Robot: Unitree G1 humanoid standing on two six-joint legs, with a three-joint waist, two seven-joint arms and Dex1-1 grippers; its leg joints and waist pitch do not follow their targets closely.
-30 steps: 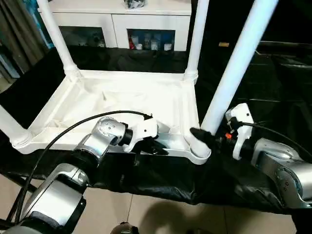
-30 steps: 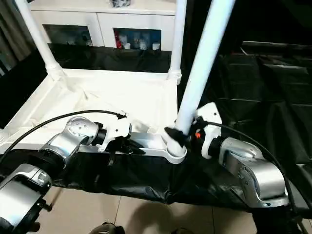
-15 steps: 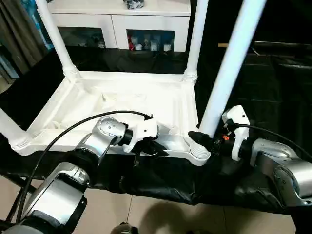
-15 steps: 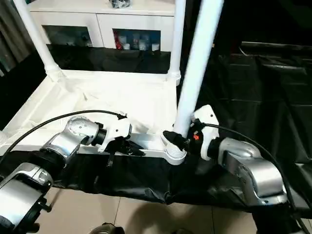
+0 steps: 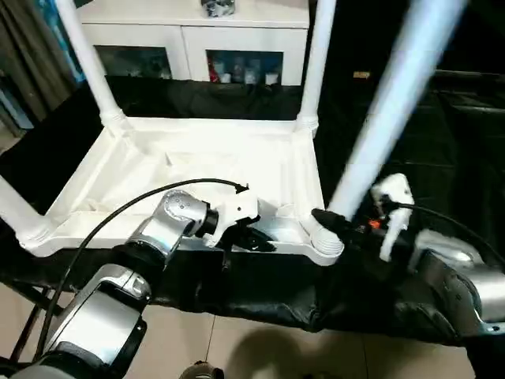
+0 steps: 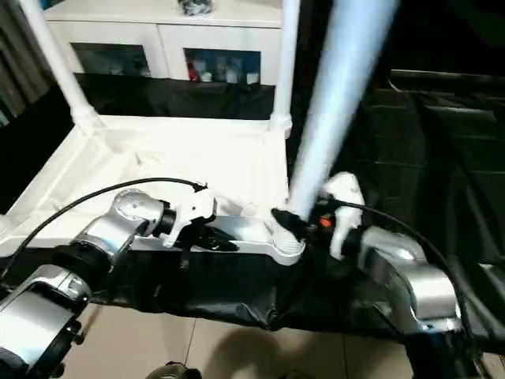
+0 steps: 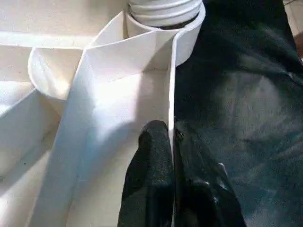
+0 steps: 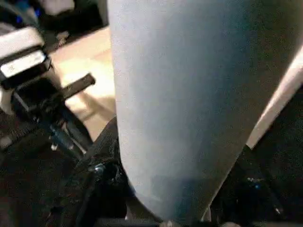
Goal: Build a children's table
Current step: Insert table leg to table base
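Fourth leg point(image 5: 394, 103) leaning toward 1 o'clock over socket point(image 5: 323, 241) — right gripper point(image 5: 330, 223) clasping its base; left gripper point(image 7: 170, 156) pinching tabletop rim point(image 7: 171, 94).

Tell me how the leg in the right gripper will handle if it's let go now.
The leg is long and leaning out of its corner socket, so it probably tips. It looks stiff, hollow, likely light. The right gripper grips only its base, so it likely sways.

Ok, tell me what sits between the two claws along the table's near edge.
Bare white rim of the table runs from the left claw to the corner socket, where the right claw holds the leg.
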